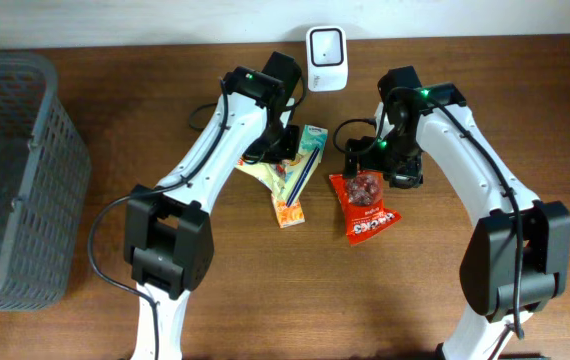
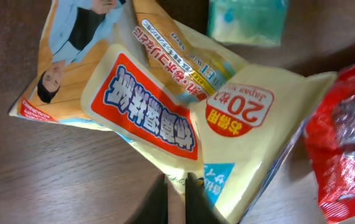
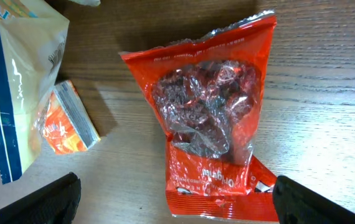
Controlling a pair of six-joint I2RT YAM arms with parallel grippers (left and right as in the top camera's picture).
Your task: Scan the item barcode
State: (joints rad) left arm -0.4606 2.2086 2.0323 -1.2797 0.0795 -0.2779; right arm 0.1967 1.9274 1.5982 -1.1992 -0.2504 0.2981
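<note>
Table: I see a dark brown wood-grain tabletop [image 1: 365, 300] across the whole frame.
Top edge: pale plain strip [image 1: 115, 20] behind it.

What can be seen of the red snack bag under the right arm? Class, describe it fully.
The red snack bag is a glossy, crinkled plastic pouch. A clear window shows dark reddish lumps inside, and there is white lettering near one end. It looks sealed and lies flat on the wooden table. The open right gripper hovers above it with a finger to either side, not gripping it. A small orange box lies beside the bag, apart from it.
</note>
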